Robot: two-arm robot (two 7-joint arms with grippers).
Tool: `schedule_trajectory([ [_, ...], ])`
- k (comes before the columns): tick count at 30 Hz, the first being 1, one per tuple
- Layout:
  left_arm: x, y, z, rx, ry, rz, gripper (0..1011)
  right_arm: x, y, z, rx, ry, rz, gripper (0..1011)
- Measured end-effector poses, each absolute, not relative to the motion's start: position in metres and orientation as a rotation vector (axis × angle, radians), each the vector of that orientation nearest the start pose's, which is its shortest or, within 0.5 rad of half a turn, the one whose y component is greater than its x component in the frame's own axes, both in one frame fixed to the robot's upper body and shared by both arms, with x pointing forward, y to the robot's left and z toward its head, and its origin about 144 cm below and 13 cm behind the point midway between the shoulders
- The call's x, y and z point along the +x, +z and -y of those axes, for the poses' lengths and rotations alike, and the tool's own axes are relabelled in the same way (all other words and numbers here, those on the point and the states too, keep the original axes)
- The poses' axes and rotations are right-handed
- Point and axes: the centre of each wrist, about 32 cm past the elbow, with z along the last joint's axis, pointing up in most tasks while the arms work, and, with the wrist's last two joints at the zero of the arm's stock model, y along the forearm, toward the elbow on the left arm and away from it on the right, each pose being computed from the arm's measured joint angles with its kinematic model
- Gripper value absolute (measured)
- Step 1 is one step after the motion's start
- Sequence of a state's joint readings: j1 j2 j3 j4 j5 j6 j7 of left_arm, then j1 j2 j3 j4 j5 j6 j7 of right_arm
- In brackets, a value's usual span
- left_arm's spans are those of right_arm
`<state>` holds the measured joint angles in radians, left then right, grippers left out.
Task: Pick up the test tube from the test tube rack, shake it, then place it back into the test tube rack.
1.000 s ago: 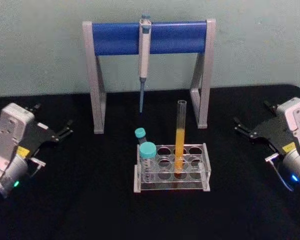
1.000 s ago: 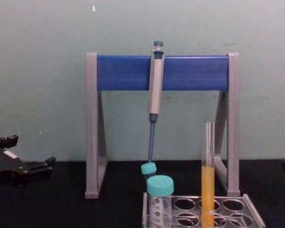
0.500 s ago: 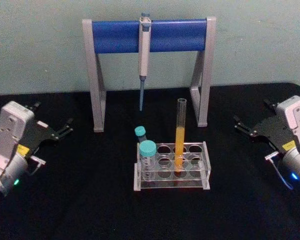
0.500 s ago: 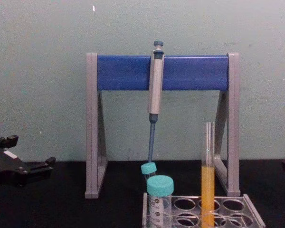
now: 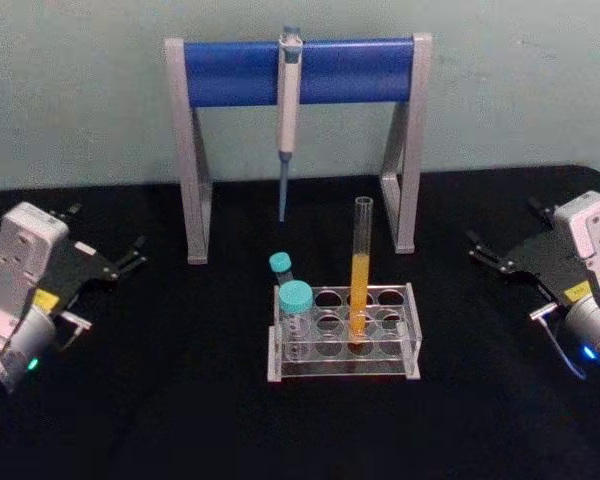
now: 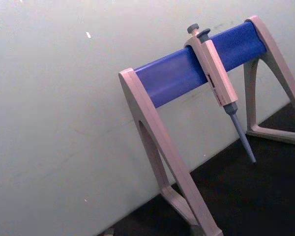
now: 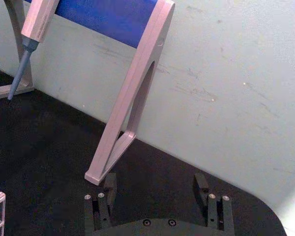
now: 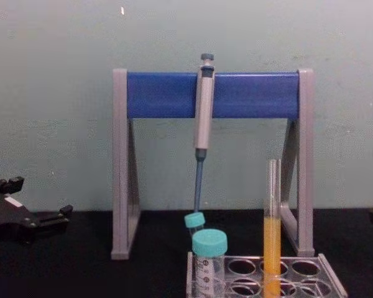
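Observation:
The test tube [image 5: 361, 270] is tall, clear and uncapped, with orange-yellow liquid in its lower half. It stands upright in a middle hole of the clear test tube rack [image 5: 342, 368] at the table's centre. The chest view shows the same test tube [image 8: 272, 239] rising from the rack [image 8: 328, 274]. My left gripper [image 5: 105, 235] rests open at the far left, well away from the rack. At the far right my right gripper [image 5: 505, 232] is also open, and the right wrist view shows nothing in the gap of this gripper [image 7: 155, 189].
Two teal-capped tubes [image 5: 294, 300] stand at the rack's left end. Behind the rack is a blue-and-grey pipette stand [image 5: 300, 72] with a pipette [image 5: 287, 110] hanging from it. A pale wall closes the back. Black tabletop lies between each gripper and the rack.

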<state>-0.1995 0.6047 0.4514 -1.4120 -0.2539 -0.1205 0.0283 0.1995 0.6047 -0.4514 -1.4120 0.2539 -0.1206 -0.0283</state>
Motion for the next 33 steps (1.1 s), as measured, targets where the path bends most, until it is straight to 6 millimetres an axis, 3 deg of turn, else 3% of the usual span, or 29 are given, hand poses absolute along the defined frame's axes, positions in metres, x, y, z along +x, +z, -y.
schedule_trajectory([
  [33,0.4886,1.1398,-0.3097,0.304,1.248,0.285,1001,0.4886,1.1398,0.3097,-0.305,-1.248,0.285,1000],
])
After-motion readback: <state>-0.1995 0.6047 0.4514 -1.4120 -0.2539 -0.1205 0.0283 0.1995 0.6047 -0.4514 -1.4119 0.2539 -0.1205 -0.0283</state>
